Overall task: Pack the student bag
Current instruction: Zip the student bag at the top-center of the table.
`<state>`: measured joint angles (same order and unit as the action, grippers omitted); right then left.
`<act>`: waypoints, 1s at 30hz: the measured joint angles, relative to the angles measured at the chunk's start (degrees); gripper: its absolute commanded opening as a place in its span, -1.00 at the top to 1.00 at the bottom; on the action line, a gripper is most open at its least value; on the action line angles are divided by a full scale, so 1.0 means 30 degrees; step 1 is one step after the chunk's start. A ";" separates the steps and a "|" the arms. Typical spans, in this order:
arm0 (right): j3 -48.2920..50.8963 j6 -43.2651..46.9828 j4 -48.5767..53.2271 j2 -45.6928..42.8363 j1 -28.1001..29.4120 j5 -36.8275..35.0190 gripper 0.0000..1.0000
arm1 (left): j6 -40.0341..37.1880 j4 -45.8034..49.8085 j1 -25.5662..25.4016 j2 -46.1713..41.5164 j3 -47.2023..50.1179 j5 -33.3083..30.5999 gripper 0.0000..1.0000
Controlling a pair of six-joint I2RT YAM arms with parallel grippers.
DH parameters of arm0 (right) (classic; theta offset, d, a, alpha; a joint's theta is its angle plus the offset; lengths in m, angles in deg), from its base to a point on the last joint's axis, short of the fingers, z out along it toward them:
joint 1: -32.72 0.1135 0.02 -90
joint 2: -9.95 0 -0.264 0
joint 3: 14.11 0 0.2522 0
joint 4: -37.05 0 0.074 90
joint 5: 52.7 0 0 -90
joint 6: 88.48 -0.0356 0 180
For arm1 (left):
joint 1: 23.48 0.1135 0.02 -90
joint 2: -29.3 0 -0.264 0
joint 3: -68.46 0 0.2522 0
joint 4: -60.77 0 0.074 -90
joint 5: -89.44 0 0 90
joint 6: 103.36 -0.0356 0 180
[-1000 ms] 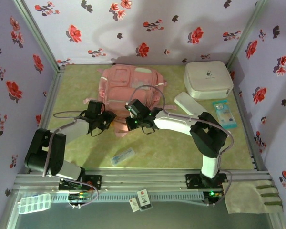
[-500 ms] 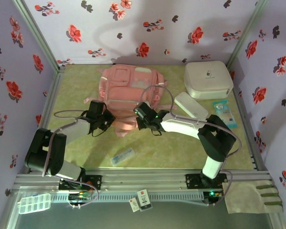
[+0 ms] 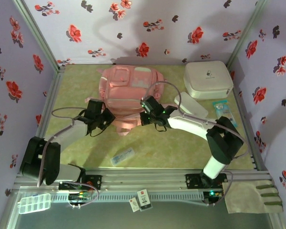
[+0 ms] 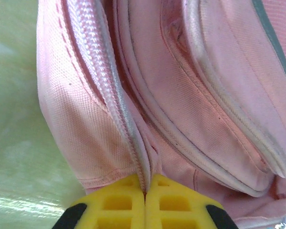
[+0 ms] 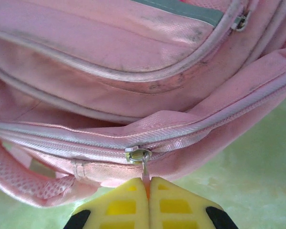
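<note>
Student bag [image 3: 128, 86]: flat on green mat [image 3: 181, 148], centre-rear, left of white case [image 3: 208, 78]; position unchanged.
Left gripper [image 4: 145, 190]: at bag's near-left corner, pads now pinched together on bag fabric beside zip track.
Right gripper [image 5: 147, 183]: pads clamped on zip pull [image 5: 144, 169]; has travelled rightward along bag's near edge, elbow swung right.

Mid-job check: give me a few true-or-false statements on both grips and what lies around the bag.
1. The right gripper is shut on the zip pull of the soft pink fabric backpack. True.
2. The left gripper hangs open. False: it is shut, pinching the backpack's fabric at a zip seam.
3. The white rounded-square hard case lies on the backpack. False: it lies on the table, apart, to the backpack's right.
4. A small pale oblong packet lies between the backpack and the arm bases. True.
</note>
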<state>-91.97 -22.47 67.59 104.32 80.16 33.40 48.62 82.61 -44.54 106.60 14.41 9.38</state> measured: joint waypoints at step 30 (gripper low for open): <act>-0.0233 0.0153 0.1086 -0.0342 0.1537 0.0816 1.00 | 0.0342 0.1581 -0.0401 -0.0998 -0.0590 -0.0656 1.00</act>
<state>-92.67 -22.01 70.85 103.29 84.77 35.85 49.65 87.35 -45.74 103.60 12.64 7.41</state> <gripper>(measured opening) 0.052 0.053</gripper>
